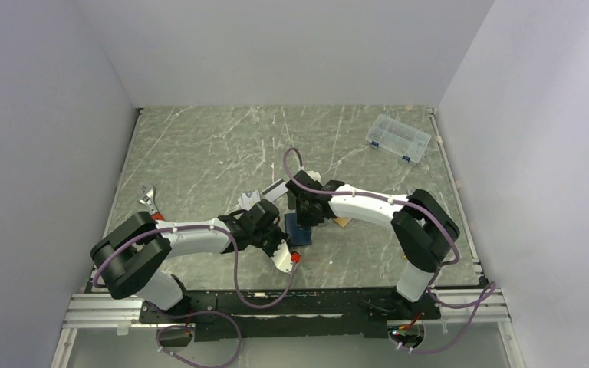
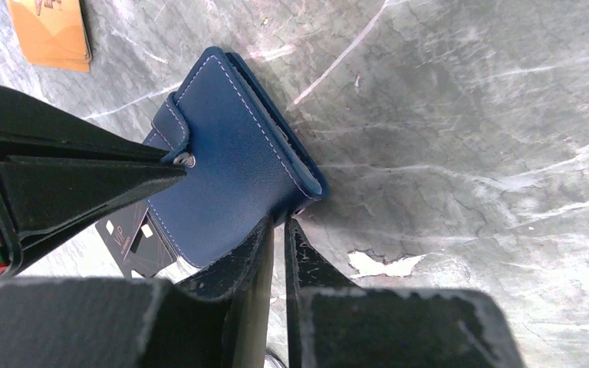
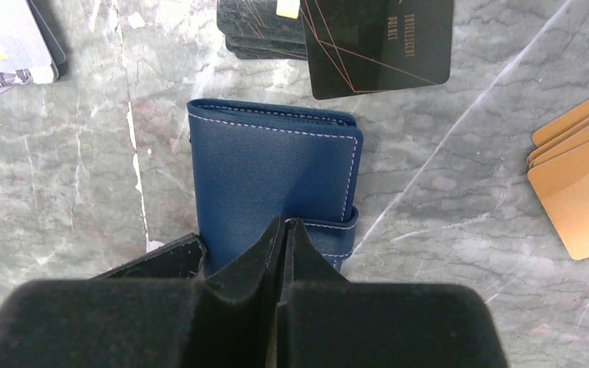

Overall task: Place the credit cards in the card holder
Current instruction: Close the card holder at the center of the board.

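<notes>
The navy-blue card holder [image 3: 272, 165] lies closed on the table between both arms; it also shows in the left wrist view [image 2: 234, 165] and the top view [image 1: 300, 230]. My right gripper [image 3: 285, 224] is shut with its tips on the holder's snap tab [image 3: 337, 230]; its fingers [image 2: 84, 180] reach the snap. My left gripper [image 2: 277, 226] is shut to a thin slit at the holder's corner, nothing between its tips. Silver-grey credit cards [image 3: 8, 42] lie at the far left, and orange-gold ones [image 3: 583, 188] at the right, also in the left wrist view [image 2: 50, 34].
Flat black cards [image 3: 376, 42] lie just beyond the holder, one beside it [image 2: 134, 244]. A clear plastic box [image 1: 399, 138] sits at the back right. A small metal tool [image 1: 149, 201] lies at the left. Grey walls close in three sides.
</notes>
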Tool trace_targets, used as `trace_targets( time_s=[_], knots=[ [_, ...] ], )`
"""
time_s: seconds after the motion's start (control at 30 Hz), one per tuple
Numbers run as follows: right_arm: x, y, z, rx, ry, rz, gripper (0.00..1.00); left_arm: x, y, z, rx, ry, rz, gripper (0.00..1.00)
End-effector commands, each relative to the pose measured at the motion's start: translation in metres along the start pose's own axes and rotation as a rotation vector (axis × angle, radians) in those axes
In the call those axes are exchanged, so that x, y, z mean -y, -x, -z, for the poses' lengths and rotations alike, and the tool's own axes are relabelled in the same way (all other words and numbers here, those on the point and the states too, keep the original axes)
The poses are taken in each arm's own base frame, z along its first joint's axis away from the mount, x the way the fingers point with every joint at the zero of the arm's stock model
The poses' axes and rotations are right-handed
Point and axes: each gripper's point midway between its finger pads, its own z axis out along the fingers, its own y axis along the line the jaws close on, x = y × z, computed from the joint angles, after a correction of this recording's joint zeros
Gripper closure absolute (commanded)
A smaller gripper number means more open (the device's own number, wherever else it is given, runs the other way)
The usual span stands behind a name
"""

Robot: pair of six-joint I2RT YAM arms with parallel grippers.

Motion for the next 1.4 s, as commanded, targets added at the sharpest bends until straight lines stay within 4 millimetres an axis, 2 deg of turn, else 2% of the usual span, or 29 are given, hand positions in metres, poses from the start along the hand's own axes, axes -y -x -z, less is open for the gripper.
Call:
trace_targets(
  time_s=[0.0, 0.17, 0.33, 0.53, 0.67, 0.9, 1.03, 1.07, 1.23, 1.37],
  knots=[
    [0.006, 0.003, -0.015, 0.009, -0.055, 0.028, 1.00, 0.007, 0.003, -0.003, 0.010, -0.046, 0.007, 0.85],
    [0.001, -0.005, -0.022, -0.009, -0.068, 0.063, 1.00, 0.006, 0.003, -0.003, 0.009, -0.044, 0.009, 0.86],
    [0.012, -0.019, -0.027, -0.030, -0.101, 0.054, 1.00, 0.008, 0.002, -0.003, 0.005, -0.045, 0.011, 0.88],
    [0.026, -0.026, -0.017, -0.011, -0.117, 0.017, 1.00, 0.006, -0.001, -0.003, -0.006, -0.041, 0.024, 0.89],
    [0.026, -0.018, -0.008, 0.033, -0.109, 0.006, 1.00, 0.001, -0.001, -0.001, -0.005, -0.032, 0.046, 0.90],
    [0.009, 0.016, 0.016, 0.112, -0.089, 0.032, 0.83, 0.001, -0.003, 0.001, -0.005, -0.033, 0.062, 0.91],
    [0.001, 0.022, 0.025, 0.115, -0.062, 0.033, 0.62, 0.001, -0.004, 0.001, -0.007, -0.031, 0.064, 0.92],
    [0.001, 0.022, 0.026, 0.112, -0.058, 0.032, 0.59, 0.001, -0.004, 0.001, -0.005, -0.031, 0.063, 0.91],
    [0.001, 0.024, 0.035, 0.111, -0.062, 0.036, 0.58, -0.003, -0.003, 0.001, -0.001, -0.020, 0.062, 0.91],
    [0.001, 0.019, 0.033, 0.065, -0.078, 0.062, 0.60, -0.005, -0.002, 0.002, 0.004, -0.016, 0.062, 0.91]
  ],
)
